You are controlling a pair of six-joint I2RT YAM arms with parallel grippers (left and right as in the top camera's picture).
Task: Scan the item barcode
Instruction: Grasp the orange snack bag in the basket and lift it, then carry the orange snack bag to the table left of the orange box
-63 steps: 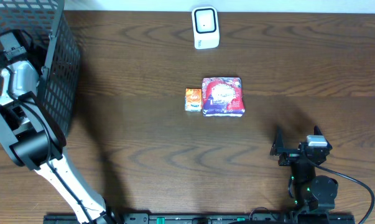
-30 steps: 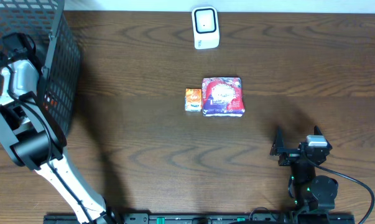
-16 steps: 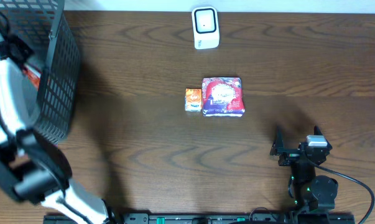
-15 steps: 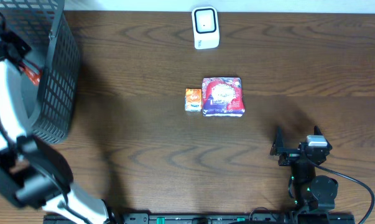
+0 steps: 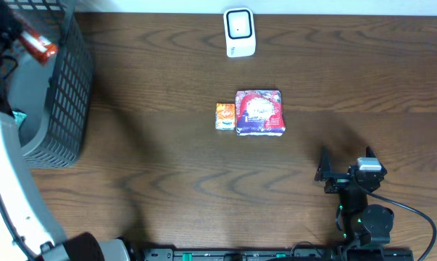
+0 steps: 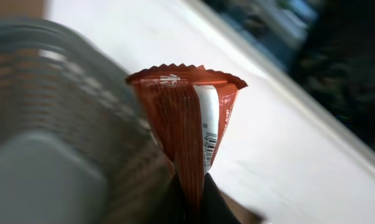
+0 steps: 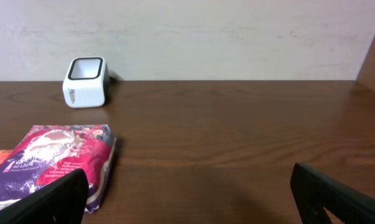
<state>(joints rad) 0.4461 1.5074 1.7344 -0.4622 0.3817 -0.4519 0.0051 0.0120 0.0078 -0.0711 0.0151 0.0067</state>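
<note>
The red packet hangs in the air over the rim of the black basket, at the far left of the worktop — its barcode shows on a white strip. The left gripper is pinched tight on the packet's bottom end. The white scanner sits well apart at the back. The right gripper rests near the front — fingers wide apart, holding nothing.
</note>
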